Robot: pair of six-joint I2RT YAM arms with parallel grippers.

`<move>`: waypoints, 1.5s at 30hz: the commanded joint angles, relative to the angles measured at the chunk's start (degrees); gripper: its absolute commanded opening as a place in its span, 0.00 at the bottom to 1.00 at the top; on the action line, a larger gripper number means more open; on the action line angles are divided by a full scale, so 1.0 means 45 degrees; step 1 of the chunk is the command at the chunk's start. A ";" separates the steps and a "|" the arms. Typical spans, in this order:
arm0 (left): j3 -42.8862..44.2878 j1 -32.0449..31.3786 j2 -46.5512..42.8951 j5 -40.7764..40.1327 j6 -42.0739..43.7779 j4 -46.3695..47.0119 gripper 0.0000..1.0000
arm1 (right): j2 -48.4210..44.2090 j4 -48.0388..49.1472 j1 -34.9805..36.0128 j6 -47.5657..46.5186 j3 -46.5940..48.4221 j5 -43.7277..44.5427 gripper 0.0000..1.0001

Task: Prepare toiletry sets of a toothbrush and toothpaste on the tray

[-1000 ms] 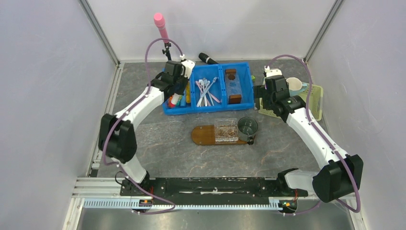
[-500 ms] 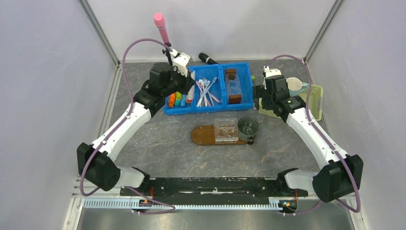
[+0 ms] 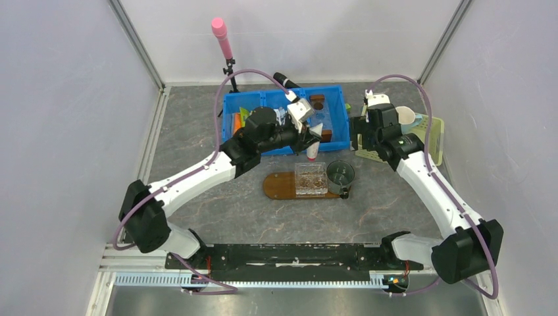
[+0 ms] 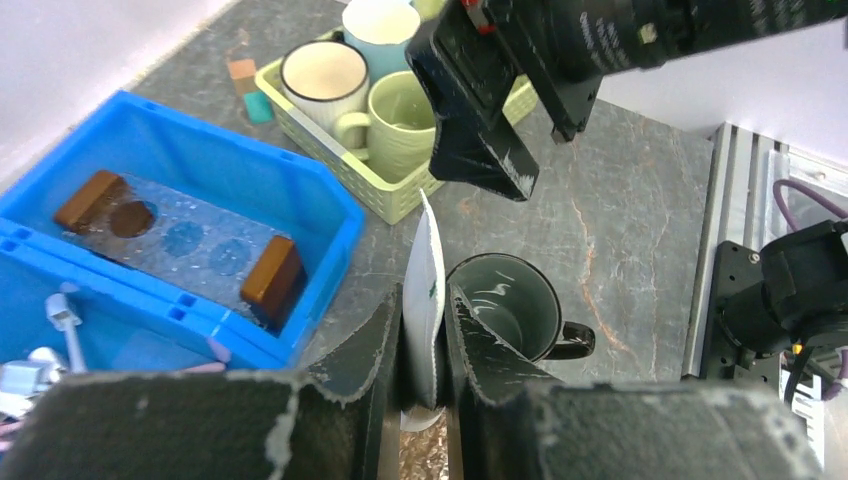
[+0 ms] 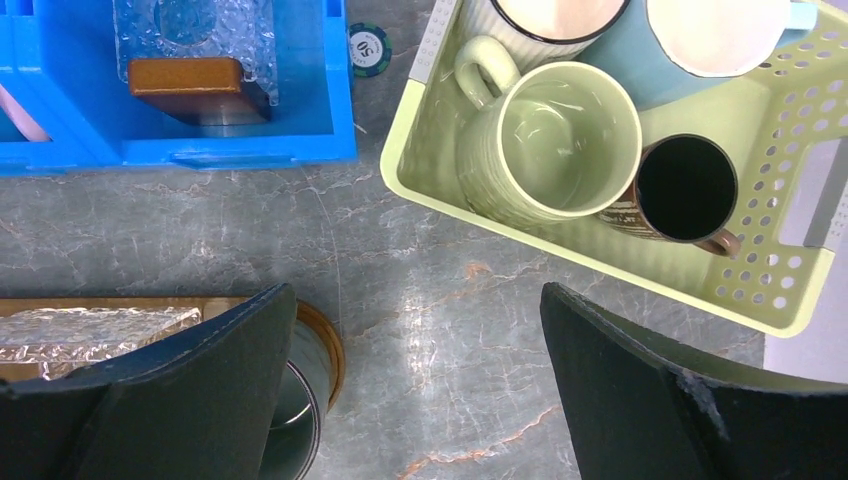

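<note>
The left pincer [image 4: 425,300] is clenched on the white toothpaste tube [image 4: 424,245], its two fingers pressing the flat sides. A second ago this pincer hung over the left compartment of the blue bin [image 3: 337,97]. Now the left arm reaches rightward across the bin, and the tube is out of it. In the top view the tube is at frame centre, between the bin's near wall and the tray [image 3: 276,186]. The right pincer [image 5: 417,300] has barely shifted and is spread wide with nothing in it. The tray, the crinkled clear box [image 3: 310,179] and the dark mug [image 3: 340,173] lie as before.

In the top view the tube's long axis runs up-down in the frame, with the reddish cap at the lower end, toward the tray. In the left wrist view it is seen edge-on, the thin crimped end sticking up past the fingertips.

The cap end is just beside the box's upper edge. The mug sits just right of it on the tray's right end, and the tray's left end is bare. The right pincer stands near, to the right, over bare counter [image 5: 450,330] between the bin corner, the green basket [image 5: 560,245] and the tray end. Below the tray the counter lies open down to the arm bases.
</note>
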 commanded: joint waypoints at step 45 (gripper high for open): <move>-0.3197 -0.0783 0.0237 0.0211 -0.0197 0.5211 0.18 | -0.1330 -0.0542 -0.0045 -0.0051 -0.0478 0.0705 0.98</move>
